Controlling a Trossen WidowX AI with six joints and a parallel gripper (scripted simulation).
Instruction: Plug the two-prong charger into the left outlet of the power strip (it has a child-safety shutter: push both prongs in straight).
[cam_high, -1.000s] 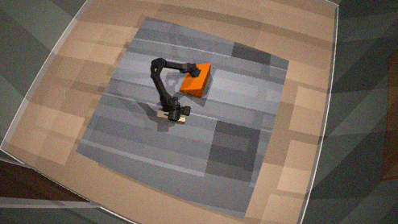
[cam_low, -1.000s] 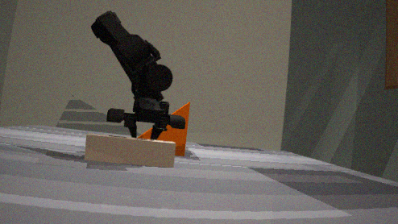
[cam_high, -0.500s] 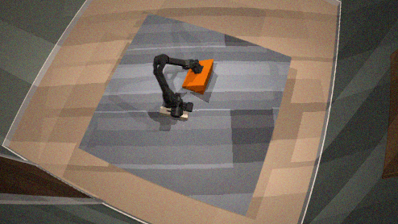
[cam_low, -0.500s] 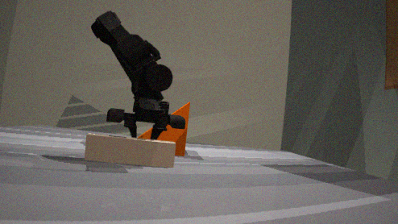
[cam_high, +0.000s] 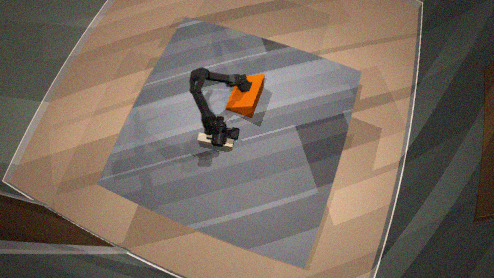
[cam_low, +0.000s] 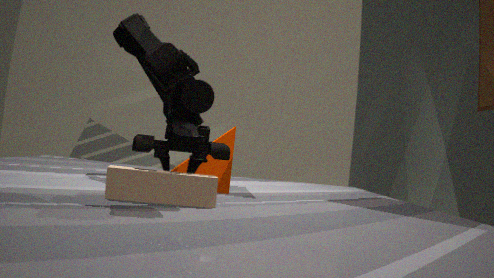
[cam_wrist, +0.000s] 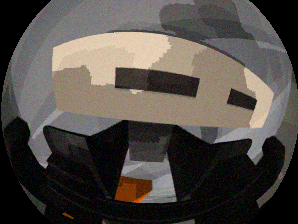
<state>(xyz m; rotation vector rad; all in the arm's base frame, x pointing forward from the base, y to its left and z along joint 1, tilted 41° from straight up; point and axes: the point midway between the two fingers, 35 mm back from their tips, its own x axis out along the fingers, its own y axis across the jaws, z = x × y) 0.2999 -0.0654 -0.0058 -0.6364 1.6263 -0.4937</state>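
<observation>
Jaws: closed on the charger, their black fingers standing either side of it; in the exterior view the jaws (cam_high: 218, 142) (cam_low: 179, 171) point down at the power strip.
Charger: a dark grey block (cam_wrist: 147, 145) between the fingers, its far end meeting the strip's near edge in the wrist view; its prongs cannot be made out, and whether they are in an outlet cannot be told.
Power strip: a long cream block (cam_high: 202, 138) (cam_low: 160, 188) (cam_wrist: 85, 97) on the grey table (cam_high: 250, 200) (cam_low: 300, 240), below the jaws.
Strip face: a longer dark patch (cam_wrist: 157, 82) near the middle and a shorter one (cam_wrist: 242, 99) toward the right end in the wrist view.
Arm: black (cam_high: 201, 100) (cam_low: 150, 57), bent sharply at the elbow.
Orange wedge: a sloped block (cam_high: 255, 95) (cam_low: 225, 167) (cam_wrist: 132, 190) behind the strip in the exterior view, well apart from it, partly under the arm from above.
Surround: a tan surface (cam_high: 390, 100) around the table.
</observation>
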